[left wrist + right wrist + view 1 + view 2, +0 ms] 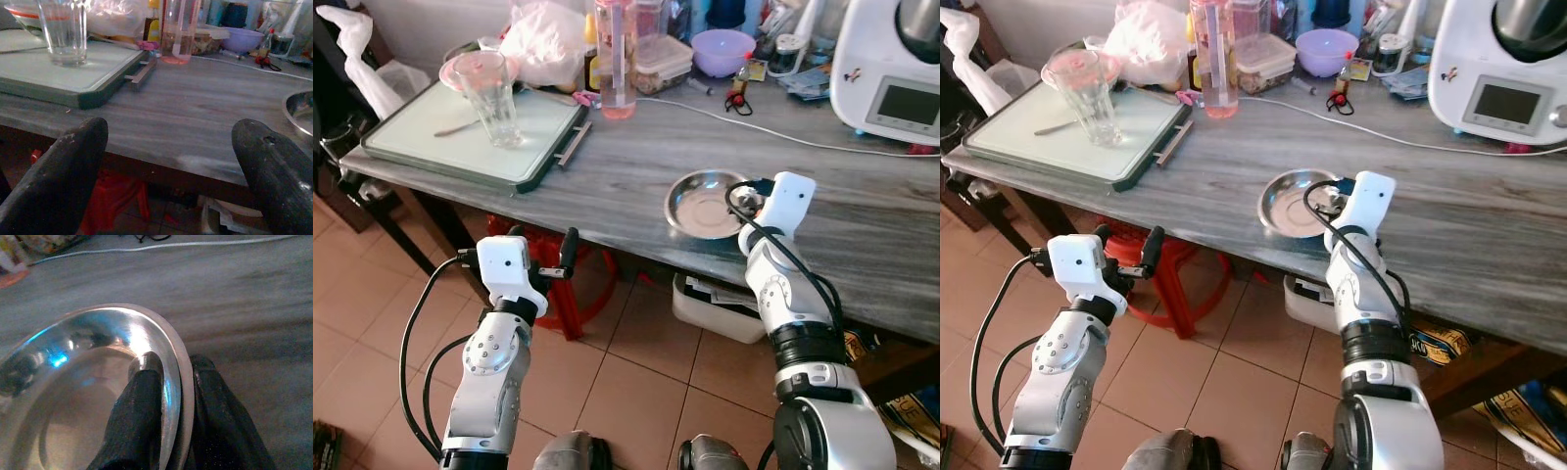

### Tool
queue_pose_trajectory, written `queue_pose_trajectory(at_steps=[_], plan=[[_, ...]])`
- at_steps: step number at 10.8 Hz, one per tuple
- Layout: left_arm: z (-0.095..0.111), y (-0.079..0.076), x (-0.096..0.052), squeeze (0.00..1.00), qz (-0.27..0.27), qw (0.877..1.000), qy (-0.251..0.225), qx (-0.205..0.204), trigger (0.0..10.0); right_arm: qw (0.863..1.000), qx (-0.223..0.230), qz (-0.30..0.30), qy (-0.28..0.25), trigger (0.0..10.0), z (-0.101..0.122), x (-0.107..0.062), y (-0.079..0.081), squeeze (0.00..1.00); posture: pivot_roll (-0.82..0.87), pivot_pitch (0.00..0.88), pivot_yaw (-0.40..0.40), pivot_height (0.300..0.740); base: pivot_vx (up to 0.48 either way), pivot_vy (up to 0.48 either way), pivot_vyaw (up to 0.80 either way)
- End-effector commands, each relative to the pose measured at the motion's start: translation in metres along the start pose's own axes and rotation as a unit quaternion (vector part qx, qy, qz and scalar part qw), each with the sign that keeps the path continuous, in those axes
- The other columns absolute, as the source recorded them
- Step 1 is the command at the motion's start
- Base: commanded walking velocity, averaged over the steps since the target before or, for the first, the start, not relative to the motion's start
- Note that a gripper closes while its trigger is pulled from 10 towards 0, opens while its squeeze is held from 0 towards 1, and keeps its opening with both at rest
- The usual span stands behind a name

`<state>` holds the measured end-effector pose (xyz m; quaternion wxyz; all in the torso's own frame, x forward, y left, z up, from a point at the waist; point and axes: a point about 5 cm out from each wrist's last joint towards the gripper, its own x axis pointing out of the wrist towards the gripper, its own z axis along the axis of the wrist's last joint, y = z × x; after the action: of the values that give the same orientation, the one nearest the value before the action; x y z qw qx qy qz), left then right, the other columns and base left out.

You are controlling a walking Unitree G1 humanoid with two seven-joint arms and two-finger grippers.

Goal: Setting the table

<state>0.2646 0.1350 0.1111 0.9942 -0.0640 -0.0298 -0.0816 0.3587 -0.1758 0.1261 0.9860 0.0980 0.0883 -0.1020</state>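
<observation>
The right gripper (171, 396) pinches the steel plate (700, 206) by its rim at three o'clock, near the grey table's (626, 166) front edge; the left gripper (168, 161) hovers in front of that edge, fingers wide apart.

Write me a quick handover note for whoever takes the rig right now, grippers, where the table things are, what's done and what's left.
Right gripper: shut on the rim of the steel plate, one finger inside, one outside; the plate is held above the grey table near its front edge.
Left gripper: open, holding nothing, above and in front of the table edge.
Drinking glass stands upright on the tray at the robot's far left, a spoon beside it.
Done: plate gripped.
Left: place the plate, then probably bring over the glass and spoon.
</observation>
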Motion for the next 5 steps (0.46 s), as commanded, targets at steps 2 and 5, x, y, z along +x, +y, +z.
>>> queue_pose_trajectory(at_steps=[2,5], plan=[[0.004,0.001,-0.001,0.00,0.002,1.000,-0.003,0.004,10.0,1.000,-0.006,-0.028,-0.006,10.0,0.001,0.000,-0.007,0.00,0.05,0.108,0.079,0.740,0.000,0.000,0.00],[0.005,0.001,0.000,0.00,-0.001,1.000,-0.002,0.004,10.0,0.999,0.008,-0.043,0.009,10.0,-0.007,-0.003,-0.012,1.00,0.05,0.110,0.084,0.740,0.000,0.000,0.00]])
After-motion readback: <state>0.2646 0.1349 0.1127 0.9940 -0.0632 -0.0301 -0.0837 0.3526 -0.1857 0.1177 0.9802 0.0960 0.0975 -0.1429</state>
